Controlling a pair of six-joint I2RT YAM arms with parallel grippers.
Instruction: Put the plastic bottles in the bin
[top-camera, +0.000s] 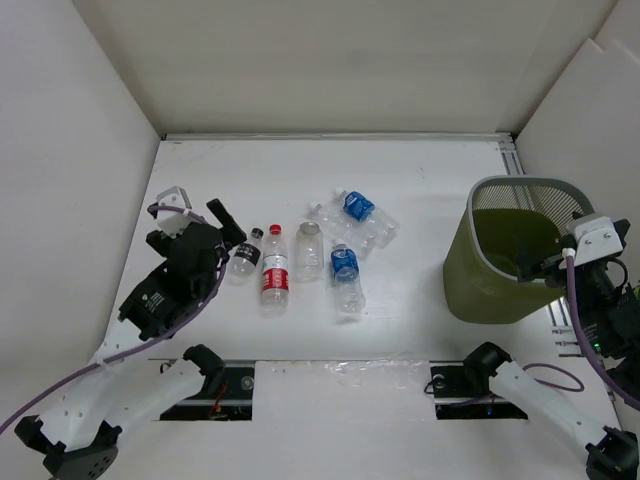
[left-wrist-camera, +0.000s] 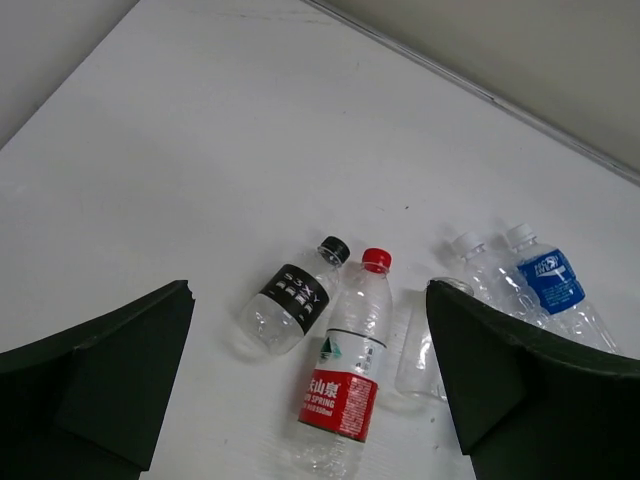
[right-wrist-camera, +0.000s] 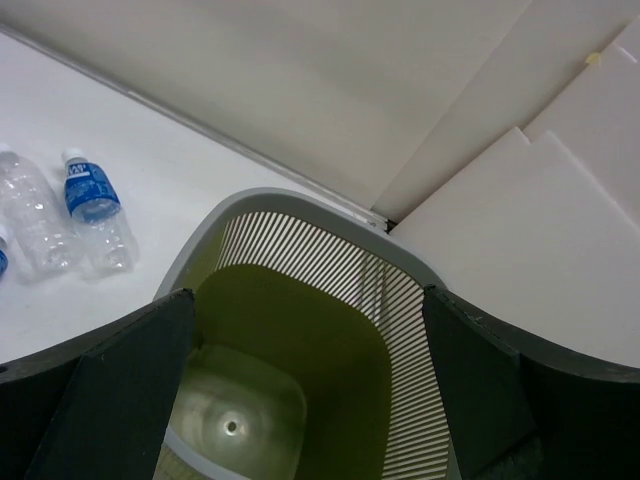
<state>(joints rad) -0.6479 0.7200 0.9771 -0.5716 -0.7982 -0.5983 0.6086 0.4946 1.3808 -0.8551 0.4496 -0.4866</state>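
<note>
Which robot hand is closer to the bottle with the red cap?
Left. The left gripper hovers open just left of the red-capped bottle, with one black-capped bottle between them. The right gripper is far off to the right, over the bin.

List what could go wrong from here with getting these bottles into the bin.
1. The black-label bottle and red-label bottle lie side by side, so the open left gripper may nudge one while closing on the other, and round bottles could roll.
2. The bin stands far right, away from the bottles; a long carry risks a drop or a miss at its rim.
3. The open right gripper hangs over the bin's mouth and could block a drop.
</note>
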